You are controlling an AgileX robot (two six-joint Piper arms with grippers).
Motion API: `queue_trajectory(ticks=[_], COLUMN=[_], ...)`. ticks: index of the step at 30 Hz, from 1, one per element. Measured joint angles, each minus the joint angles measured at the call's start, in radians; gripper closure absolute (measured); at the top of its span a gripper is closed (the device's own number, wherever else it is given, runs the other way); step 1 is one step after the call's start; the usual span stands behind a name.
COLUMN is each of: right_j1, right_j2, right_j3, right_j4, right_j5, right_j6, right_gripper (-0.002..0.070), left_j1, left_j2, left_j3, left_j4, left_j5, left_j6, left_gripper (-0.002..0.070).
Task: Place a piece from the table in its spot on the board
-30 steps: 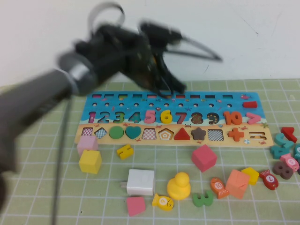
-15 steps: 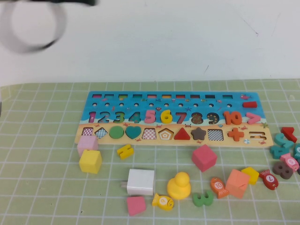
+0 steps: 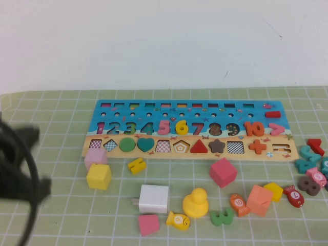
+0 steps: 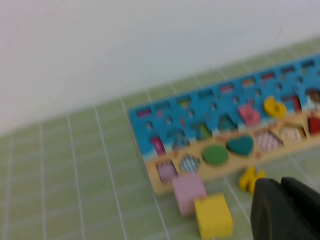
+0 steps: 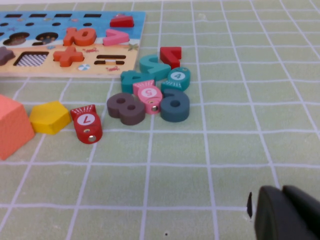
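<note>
The yellow numeral "6" [image 3: 181,126] lies in the blue row of the board [image 3: 154,108], between the pink 5 and the 7; it also shows in the left wrist view [image 4: 274,106]. The board lies on the green grid table [image 3: 61,215]. My left arm is a dark blur [image 3: 20,164] at the table's left edge, away from the board. My left gripper [image 4: 281,182] is shut and empty, above the mat near the angular yellow numeral [image 4: 248,177]. My right gripper [image 5: 282,190] is shut and empty over bare mat, outside the high view.
In front of the board lie a pink cube [image 3: 95,156], a yellow cube [image 3: 99,176], a white block [image 3: 154,198], a yellow duck [image 3: 195,203], a red cube [image 3: 222,171] and an orange block [image 3: 259,200]. Loose numerals [image 3: 311,169] are piled at the right edge.
My left arm has left the space over the board, swung up out of view, and now sits low at the table's left edge. The yellow 6 stays in the board.
</note>
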Motion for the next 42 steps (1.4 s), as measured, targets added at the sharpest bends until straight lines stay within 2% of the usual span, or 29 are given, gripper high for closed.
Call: queue_trajectory(ticks=[8, 15, 20, 23, 30, 37, 42], right_j1=[0.000, 0.000, 0.000, 0.000, 0.000, 0.000, 0.000], right_j2=[0.000, 0.000, 0.000, 0.000, 0.000, 0.000, 0.000], right_j3=[0.000, 0.000, 0.000, 0.000, 0.000, 0.000, 0.000], right_j4=[0.000, 0.000, 0.000, 0.000, 0.000, 0.000, 0.000], right_j5=[0.000, 0.000, 0.000, 0.000, 0.000, 0.000, 0.000], right_j6=[0.000, 0.000, 0.000, 0.000, 0.000, 0.000, 0.000], right_gripper=[0.0679, 0.0679, 0.0679, 0.0679, 0.0679, 0.0679, 0.0679], left_j1=[0.000, 0.000, 0.016, 0.080, 0.332, 0.526, 0.549], left_j2=[-0.016, -0.020, -0.092, -0.191, -0.468, -0.730, -0.764], left_j3=[0.173, 0.219, 0.280, 0.346, 0.578, 0.794, 0.794], left_j4=[-0.063, -0.140, -0.156, -0.169, -0.245, -0.441, -0.476], left_j5=[-0.005, 0.052, -0.007, -0.120, -0.352, -0.352, -0.206], left_j6=[-0.005, -0.028, -0.029, -0.026, 0.010, 0.090, 0.221], left_gripper=[0.0677, 0.0677, 0.0677, 0.0677, 0.0677, 0.0677, 0.0677])
